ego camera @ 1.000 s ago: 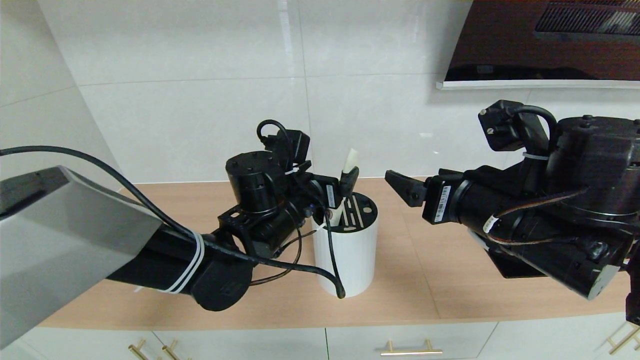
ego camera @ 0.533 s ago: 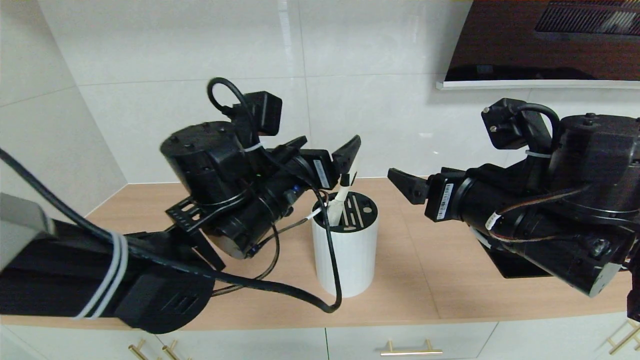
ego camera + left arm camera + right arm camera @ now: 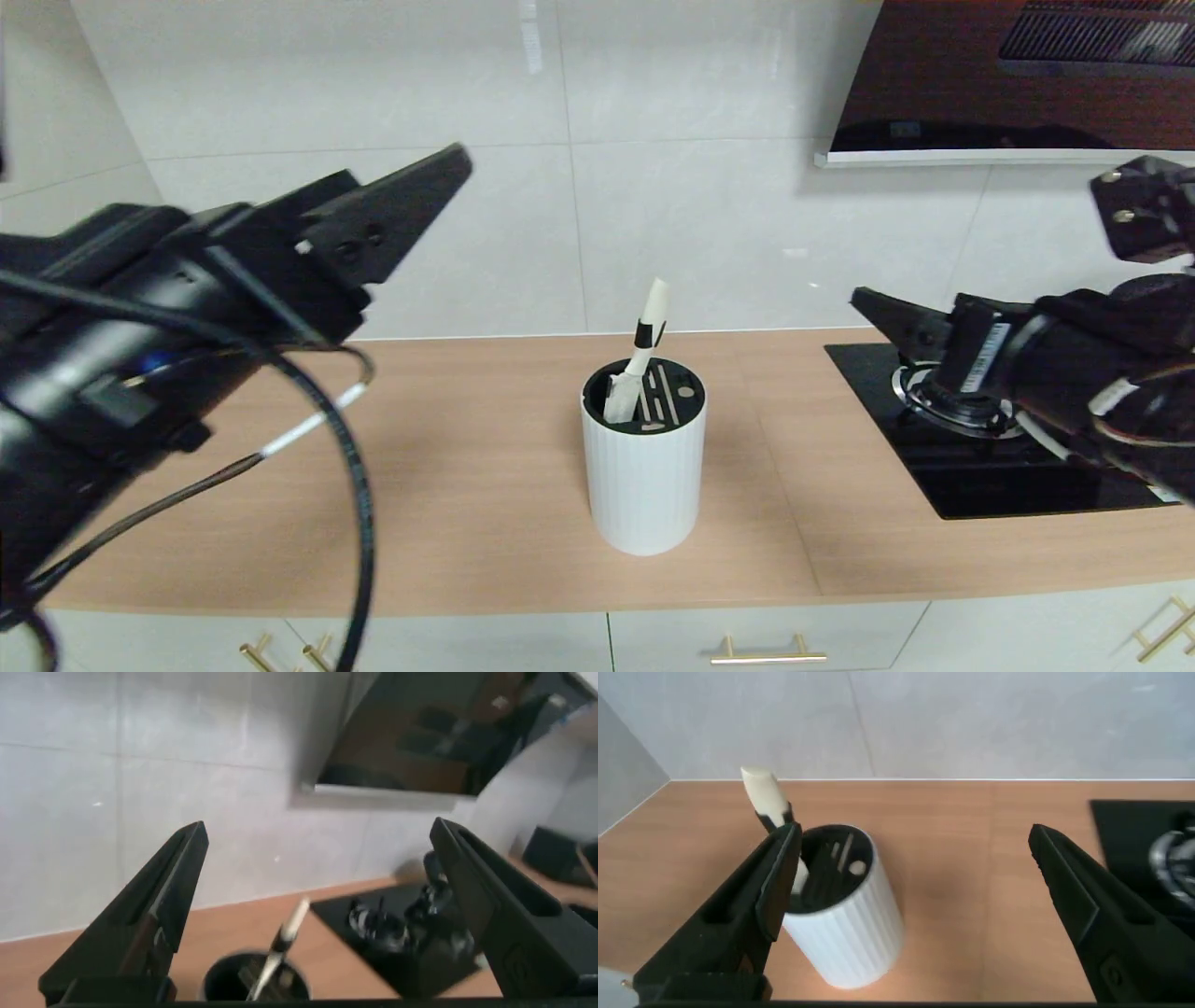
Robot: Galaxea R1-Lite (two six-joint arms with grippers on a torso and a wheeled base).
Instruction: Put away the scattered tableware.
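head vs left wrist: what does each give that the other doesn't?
Head adds: the holder's full white body, the counter in front of it, and gold cabinet handles below.
Left wrist adds: both fingers of the left gripper, spread wide, with the scene framed between them.
Shared: the white-handled utensil leaning in the holder's slotted top, the stove, the hood and the tiled wall.

Utensil's (image 3: pixel 651 317) lower end hidden in holder (image 3: pixel 644 485), type unclear. Holder base cut off at frame edge between left jaws. Stove (image 3: pixel 892 467) partly behind right jaws.
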